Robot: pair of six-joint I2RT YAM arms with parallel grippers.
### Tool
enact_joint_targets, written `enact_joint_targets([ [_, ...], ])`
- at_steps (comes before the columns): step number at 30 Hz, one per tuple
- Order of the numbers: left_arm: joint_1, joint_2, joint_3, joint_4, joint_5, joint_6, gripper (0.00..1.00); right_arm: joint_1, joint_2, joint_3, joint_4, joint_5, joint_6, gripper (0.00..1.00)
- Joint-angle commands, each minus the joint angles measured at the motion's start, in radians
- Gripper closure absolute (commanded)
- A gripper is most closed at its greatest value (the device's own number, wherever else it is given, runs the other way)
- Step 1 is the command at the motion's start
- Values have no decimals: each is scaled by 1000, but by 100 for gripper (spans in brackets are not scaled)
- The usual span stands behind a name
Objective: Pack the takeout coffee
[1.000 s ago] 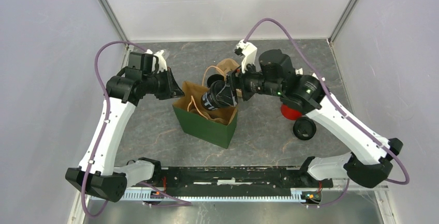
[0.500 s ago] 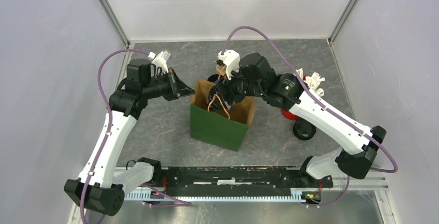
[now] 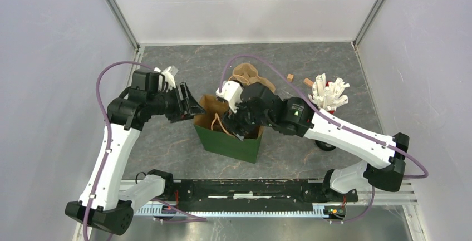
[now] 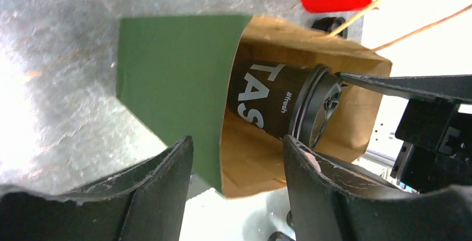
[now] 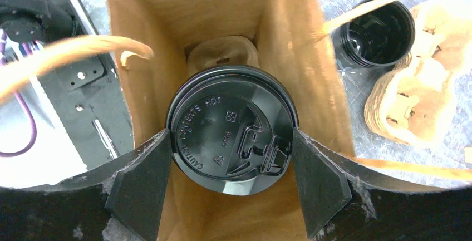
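Note:
The takeout coffee point(image 5: 231, 141), a black cup with white lettering and a round black lid, is inside the green paper bag point(image 3: 225, 141), tilted, with its lid toward the opening. My right gripper point(image 5: 229, 138) reaches into the bag's mouth and is shut on the cup, one finger against each side of the lid rim. In the left wrist view the cup point(image 4: 278, 104) lies in the brown interior of the bag point(image 4: 172, 79). My left gripper point(image 4: 239, 163) is open at the bag's left rim, with the bag's edge between its fingers and touching neither. From above, the right wrist point(image 3: 250, 110) hides most of the cup.
A brown pulp carrier point(image 3: 247, 74) and an empty black cup point(image 5: 375, 32) sit just behind the bag. The red cup of white sticks point(image 3: 328, 95) stands at the right, with two small wooden blocks point(image 3: 290, 77) nearby. A black round item point(image 3: 325, 144) shows under the right arm.
My left gripper has opened and let go of the bag's rim. The right gripper has gone lower into the bag with the cup. The bag has shifted a little left and nearer.

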Motion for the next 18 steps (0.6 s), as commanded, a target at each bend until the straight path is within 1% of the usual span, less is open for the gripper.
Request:
enact_joint_targets([
  [1,-6,-53,67,-204,-65,74,32,94,-40,-27,16,137,-50,37],
  [5,-6,-112,27,-215,-49,80,31,168,-50,-60,15,206,-57,37],
  [9,-6,-153,-31,-163,-12,86,30,230,-57,-93,33,251,-58,37],
  [14,-6,-159,-40,-147,-47,119,31,275,-56,-117,50,281,-59,37],
  [16,-6,-165,-48,-125,-48,133,32,289,-55,-124,57,289,-57,37],
  [18,-6,-173,-59,-86,-41,135,35,299,-55,-129,61,289,-57,37],
])
